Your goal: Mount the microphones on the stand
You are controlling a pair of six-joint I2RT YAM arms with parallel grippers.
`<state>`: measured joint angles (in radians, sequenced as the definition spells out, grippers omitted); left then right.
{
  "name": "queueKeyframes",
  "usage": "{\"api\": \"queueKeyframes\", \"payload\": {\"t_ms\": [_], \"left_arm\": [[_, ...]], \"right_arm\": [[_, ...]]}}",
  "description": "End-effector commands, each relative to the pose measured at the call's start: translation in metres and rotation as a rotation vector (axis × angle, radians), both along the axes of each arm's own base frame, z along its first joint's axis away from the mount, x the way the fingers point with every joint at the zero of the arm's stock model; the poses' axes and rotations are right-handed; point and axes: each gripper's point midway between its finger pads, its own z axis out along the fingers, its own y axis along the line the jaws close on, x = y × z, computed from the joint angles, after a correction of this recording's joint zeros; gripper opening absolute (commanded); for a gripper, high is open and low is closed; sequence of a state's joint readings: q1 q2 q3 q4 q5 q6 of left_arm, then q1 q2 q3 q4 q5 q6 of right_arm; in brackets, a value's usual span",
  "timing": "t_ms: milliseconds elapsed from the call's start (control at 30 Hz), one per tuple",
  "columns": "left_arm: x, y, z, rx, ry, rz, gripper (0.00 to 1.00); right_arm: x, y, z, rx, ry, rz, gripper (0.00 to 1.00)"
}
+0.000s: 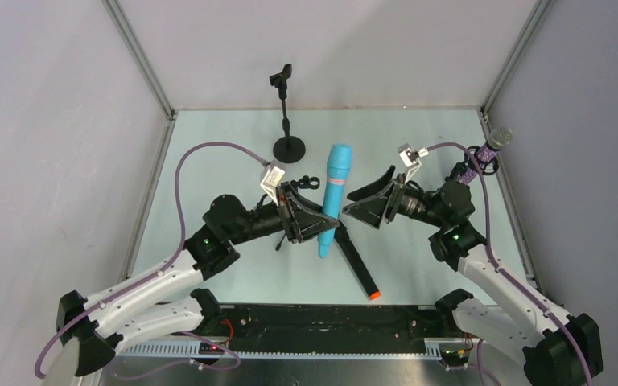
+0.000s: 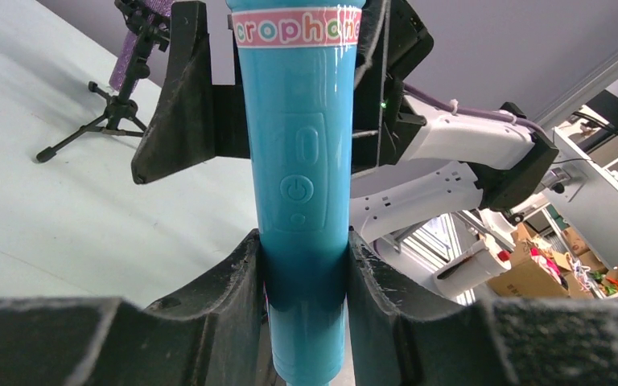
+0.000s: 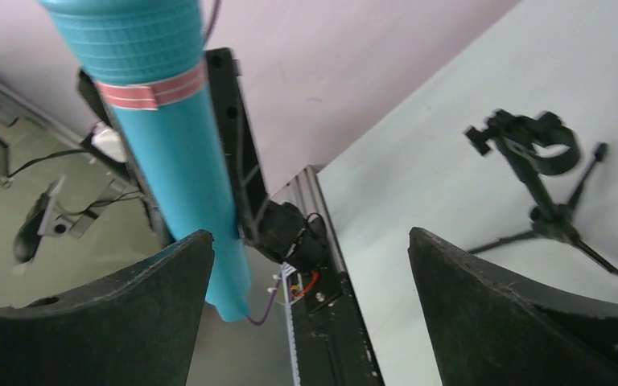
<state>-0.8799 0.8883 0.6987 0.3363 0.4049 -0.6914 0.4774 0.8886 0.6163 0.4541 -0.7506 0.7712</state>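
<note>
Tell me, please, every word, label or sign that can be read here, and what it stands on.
"crophone": pink band around the cyan-blue microphone, left wrist view; the word's start wraps out of sight.
Power symbol: round button on that microphone's body.
Cardboard boxes in the background: print too blurred to read.

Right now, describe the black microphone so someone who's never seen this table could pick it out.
Look at the pale table, toward the middle of its near edge. A slim black microphone lies flat there, slanting away from the lower end of the cyan microphone. Among the microphones, only it is black with an orange tip.
</note>
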Motion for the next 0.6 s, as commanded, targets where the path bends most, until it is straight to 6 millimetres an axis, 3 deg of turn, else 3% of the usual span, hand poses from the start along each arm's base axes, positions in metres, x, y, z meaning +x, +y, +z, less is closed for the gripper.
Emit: {"api": "queueKeyframes", "payload": {"t_ms": [0,133,567], "left_arm": [[-0.006,0.002,0.021,-0.069,-0.055,-0.033,0.00],[-0.005,-0.002,0.015,-0.056,-0.036,-0.041,0.00],[-0.006,-0.014,-0.006,-0.010,0.007,-0.098,0.00]], "right_arm": [[-0.023,0.006,0.042,0.120,-0.159,0.087,0.94],[-0.033,0.009,0.056,0.163,-0.219,0.124,0.92],[-0.026,0.024,0.060,0.196,-0.168,0.154,0.82]]}}
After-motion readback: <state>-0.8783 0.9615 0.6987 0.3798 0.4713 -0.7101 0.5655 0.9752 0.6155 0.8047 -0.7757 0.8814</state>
